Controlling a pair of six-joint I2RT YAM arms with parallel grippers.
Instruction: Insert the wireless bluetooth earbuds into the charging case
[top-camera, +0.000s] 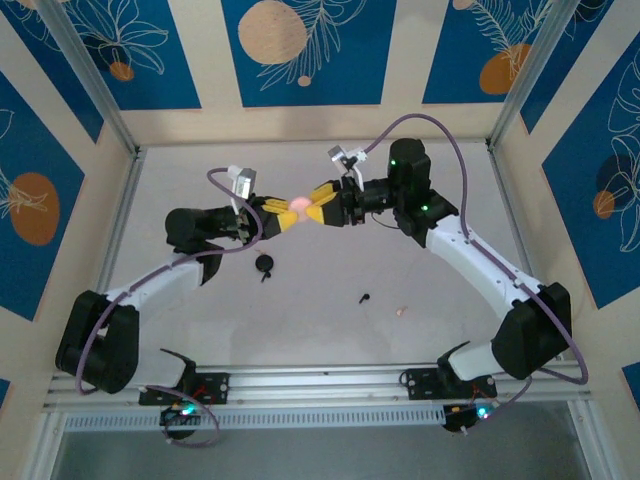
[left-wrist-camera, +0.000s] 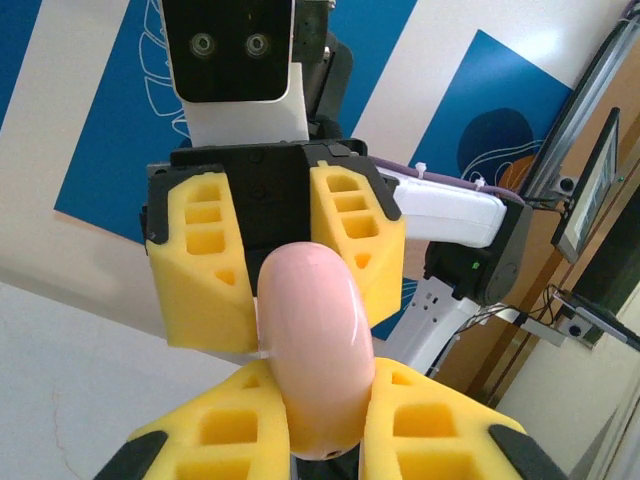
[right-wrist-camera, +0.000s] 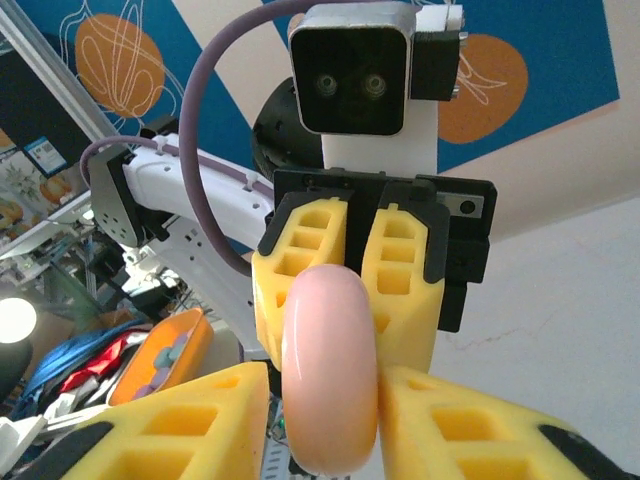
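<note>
The pale pink, pebble-shaped charging case (top-camera: 300, 207) hangs in mid-air above the table's far half, lid closed. My left gripper (top-camera: 289, 213) is shut on it from the left. My right gripper (top-camera: 316, 204) meets it from the right with its yellow fingers (right-wrist-camera: 450, 430) against the case's sides. The left wrist view has the case (left-wrist-camera: 315, 350) squeezed between the near pads. On the table lie the two earbuds, a black one (top-camera: 365, 297) and a pale pink one (top-camera: 402, 311), apart from both grippers.
A round black disc (top-camera: 265, 263) lies on the table below the left forearm. Patterned blue and beige walls close in the back and sides. A metal rail (top-camera: 320, 385) runs along the near edge by the arm bases.
</note>
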